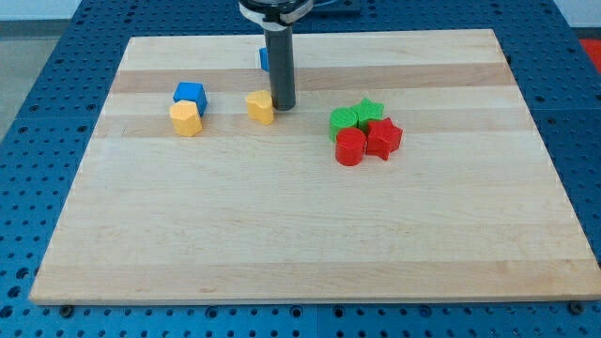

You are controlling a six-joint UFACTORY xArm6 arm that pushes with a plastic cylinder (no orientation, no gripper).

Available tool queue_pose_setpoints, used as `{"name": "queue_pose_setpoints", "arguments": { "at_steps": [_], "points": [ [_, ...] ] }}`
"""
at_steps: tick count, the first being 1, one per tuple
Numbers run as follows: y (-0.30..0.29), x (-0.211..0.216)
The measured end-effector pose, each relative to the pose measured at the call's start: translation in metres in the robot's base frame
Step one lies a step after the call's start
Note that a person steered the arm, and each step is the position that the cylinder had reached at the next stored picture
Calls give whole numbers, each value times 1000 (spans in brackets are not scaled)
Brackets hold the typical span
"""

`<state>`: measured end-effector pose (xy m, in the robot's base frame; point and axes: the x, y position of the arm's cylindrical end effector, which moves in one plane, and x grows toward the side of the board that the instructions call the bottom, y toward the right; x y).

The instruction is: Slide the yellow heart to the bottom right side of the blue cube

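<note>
On the wooden board [310,235], toward the view's top, our tip [283,106] stood just beside the right edge of the yellow heart [260,107], seemingly touching; being a bare rod, it had no jaws to spread or pinch; the blue cube [190,94] lay well to the view's left, a yellow hexagonal block [187,118] touching its lower edge; we judged the task partly done, with a leftward push remaining; the heart was not yet at the cube's lower right.
</note>
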<state>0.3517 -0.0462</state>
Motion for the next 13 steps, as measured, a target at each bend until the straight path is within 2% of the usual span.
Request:
{"name": "queue_pose_setpoints", "arguments": {
  "at_steps": [5, 6, 13],
  "points": [
    [-8, 16],
    [-30, 18],
    [-49, 6]
  ]
}}
